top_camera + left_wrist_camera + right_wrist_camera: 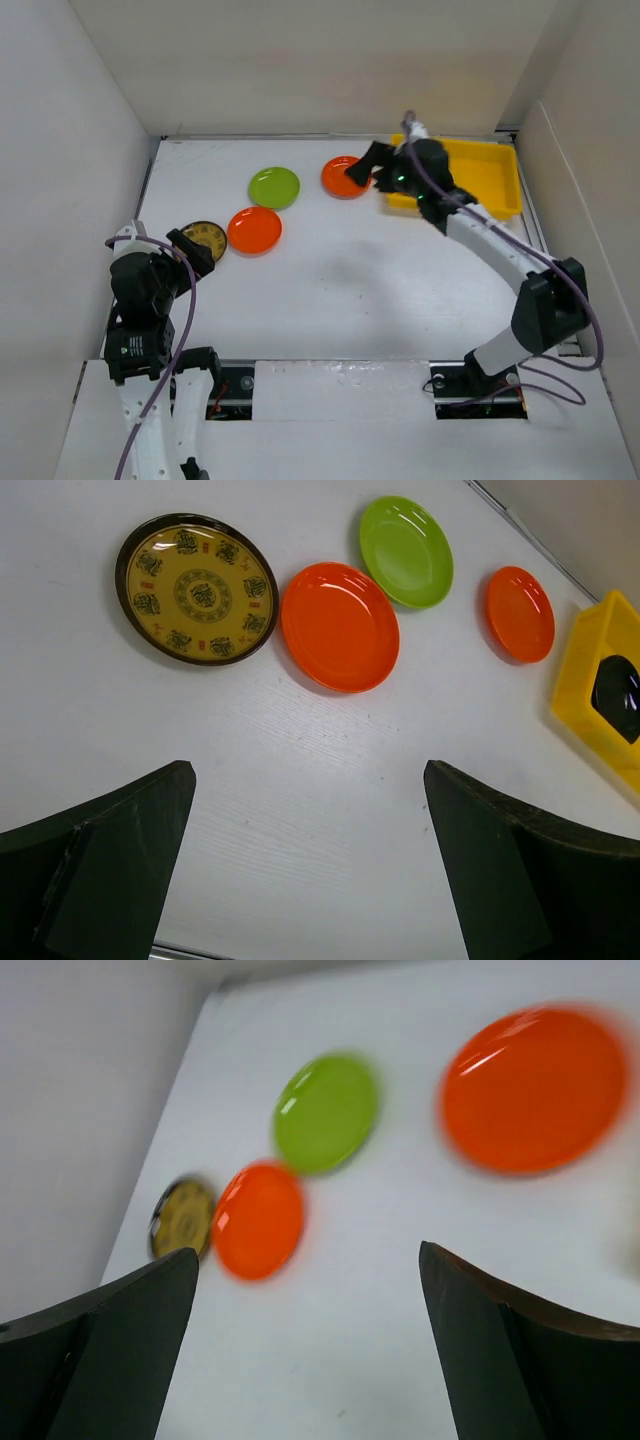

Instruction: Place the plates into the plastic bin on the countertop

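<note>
So four plates are out on the table (350, 290). There's the brown-and-gold plate (205, 240) at the left, the near orange plate (254, 230) just beside it, then the green plate (274, 187). The far orange plate (345, 177) sits closest to the yellow bin (490, 175). A black plate (617, 695) already lies inside the bin (the right arm hides part of the bin from above, so I can't say what else is in there).

The right pincer (366, 166) hangs over the gap between the bin's left wall and the far orange plate. Its jaws are spread wide with nothing between them, and my guess is it's lining up on that plate because it's the shortest trip. The left pincer (308, 765) is also wide open and empty, parked high over the brown-and-gold plate, probably because that end is its side to reach.
</note>
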Motion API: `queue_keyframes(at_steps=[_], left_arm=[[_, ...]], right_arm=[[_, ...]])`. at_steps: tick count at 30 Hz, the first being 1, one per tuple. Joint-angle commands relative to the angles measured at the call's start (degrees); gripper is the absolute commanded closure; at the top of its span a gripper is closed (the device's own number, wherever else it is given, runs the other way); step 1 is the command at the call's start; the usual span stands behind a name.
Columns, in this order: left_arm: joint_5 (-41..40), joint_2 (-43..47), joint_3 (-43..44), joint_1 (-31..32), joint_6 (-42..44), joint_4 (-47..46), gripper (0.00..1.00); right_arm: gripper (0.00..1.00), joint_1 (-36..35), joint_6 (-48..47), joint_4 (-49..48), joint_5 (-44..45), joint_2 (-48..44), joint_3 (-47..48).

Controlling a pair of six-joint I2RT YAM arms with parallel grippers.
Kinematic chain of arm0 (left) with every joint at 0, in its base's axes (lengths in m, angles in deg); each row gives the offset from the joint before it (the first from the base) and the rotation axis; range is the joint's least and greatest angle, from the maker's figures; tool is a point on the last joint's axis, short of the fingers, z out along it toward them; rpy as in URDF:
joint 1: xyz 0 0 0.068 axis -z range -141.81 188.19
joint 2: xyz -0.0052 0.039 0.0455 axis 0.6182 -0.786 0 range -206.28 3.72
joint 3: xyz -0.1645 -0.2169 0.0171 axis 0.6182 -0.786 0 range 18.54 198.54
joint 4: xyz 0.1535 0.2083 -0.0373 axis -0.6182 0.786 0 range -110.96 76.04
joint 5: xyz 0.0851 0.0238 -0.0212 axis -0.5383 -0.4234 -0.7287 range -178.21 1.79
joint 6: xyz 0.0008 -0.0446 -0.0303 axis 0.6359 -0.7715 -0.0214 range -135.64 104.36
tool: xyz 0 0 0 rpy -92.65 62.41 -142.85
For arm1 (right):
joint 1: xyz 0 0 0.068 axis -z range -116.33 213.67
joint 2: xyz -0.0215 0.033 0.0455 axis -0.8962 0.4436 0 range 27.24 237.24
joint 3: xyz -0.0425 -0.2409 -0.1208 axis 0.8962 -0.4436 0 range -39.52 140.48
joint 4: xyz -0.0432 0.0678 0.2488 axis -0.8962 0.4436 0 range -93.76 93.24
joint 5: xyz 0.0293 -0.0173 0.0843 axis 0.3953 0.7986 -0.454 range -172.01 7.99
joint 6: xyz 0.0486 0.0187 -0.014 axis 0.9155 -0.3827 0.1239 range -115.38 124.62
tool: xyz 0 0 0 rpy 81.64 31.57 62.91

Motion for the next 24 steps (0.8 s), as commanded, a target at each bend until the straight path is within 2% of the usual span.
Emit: queue_keyframes(at_steps=[1,3,4,6,7,10,16,17,24], left_arm=[[-0.29,-0.62,-0.3,-0.39,-0.13,-1.91,0.0],[-0.29,-1.15,-0.3,-0.39,-0.13,-1.91,0.0],[-0.29,-1.15,-0.3,-0.39,-0.13,-1.91,0.0],[-0.29,-1.15,-0.3,-0.39,-0.13,-1.91,0.0],[-0.9,-1.15,0.22,-0.39,-0.74,-1.39,0.0],[-1.52,0.34,0.22,-0.39,-1.26,-1.38,0.0],[-1.52,-1.67,0.22,-0.39,-1.27,-1.38,0.0],[-1.52,-1.67,0.22,-0.39,-1.27,-1.38,0.0],[-1.52,-0.98,0.22,-0.39,-0.74,-1.38,0.0]], right_arm=[[0.03,-9.94,1.8,-8.77,-5.01,6.76,-5.86],[0.11,-14.51,4.16,-15.8,-9.58,11.76,-4.91],[0.12,-15.66,6.18,-18.26,-11.33,17.09,-4.12],[0.17,-17.94,8.21,-22.22,-14.77,22.04,-0.36],[0.18,-18.56,9.0,-23.2,-15.56,26.33,1.06],[0.21,-19.79,10.76,-23.21,-15.57,31.02,6.24],[0.23,-20.33,11.3,-17.15,-12.67,39.72,15.04],[0.27,-20.85,12.08,-15.84,-12.67,41.04,17.83],[0.4,-20.86,14.11,-6.62,-11.79,49.83,28.56]])
